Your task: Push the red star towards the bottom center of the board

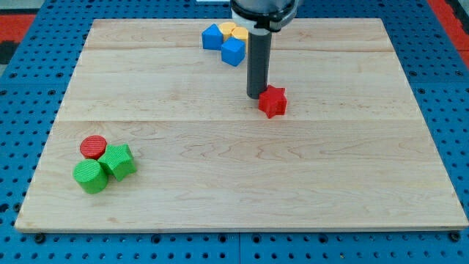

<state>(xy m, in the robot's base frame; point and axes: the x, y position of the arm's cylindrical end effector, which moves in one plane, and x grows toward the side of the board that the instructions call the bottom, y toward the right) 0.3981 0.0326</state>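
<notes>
The red star (273, 101) lies on the wooden board (242, 169), a little right of centre in the upper half. My tip (255, 96) stands right beside the star's upper left side, touching or nearly touching it. The dark rod rises straight up from there to the view's top.
A blue block (212, 37), a blue cube (233, 51) and yellow blocks (234, 31) cluster at the top centre, just left of the rod. At the lower left sit a red cylinder (93, 147), a green cylinder (90, 177) and a green block (118, 162).
</notes>
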